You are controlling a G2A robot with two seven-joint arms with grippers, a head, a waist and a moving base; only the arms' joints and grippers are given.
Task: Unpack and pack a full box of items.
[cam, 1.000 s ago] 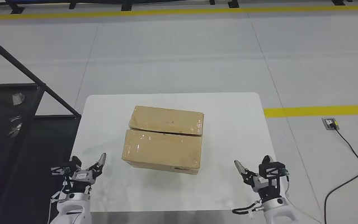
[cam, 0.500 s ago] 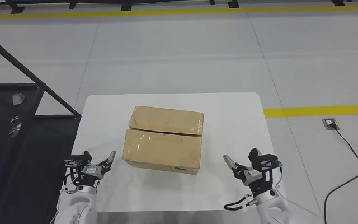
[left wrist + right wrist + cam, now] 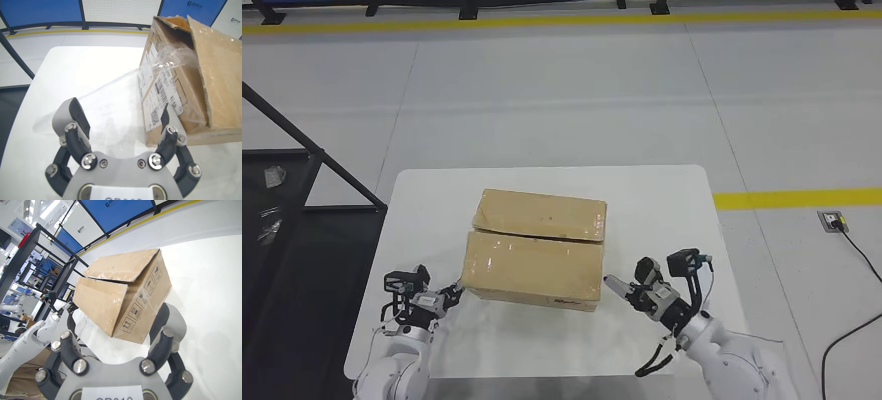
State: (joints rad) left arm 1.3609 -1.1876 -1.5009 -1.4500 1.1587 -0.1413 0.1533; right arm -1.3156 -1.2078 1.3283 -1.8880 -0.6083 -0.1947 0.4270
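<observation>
At the middle of the white table [image 3: 662, 200] sits the cardboard box [image 3: 537, 250], its two top flaps folded down but not sealed, with loose clear tape [image 3: 166, 62] trailing off its labelled end. Near that end's front corner the left hand [image 3: 447, 297] hangs with fingers spread wide and nothing between them, one fingertip just beside the cardboard, while the right hand [image 3: 627, 283], likewise spread and empty, is near the box's opposite front corner

White arms [image 3: 730, 362], grey fingers [image 3: 61, 118], black ribbed pads [image 3: 79, 113], silver screws [image 3: 88, 159]
</observation>
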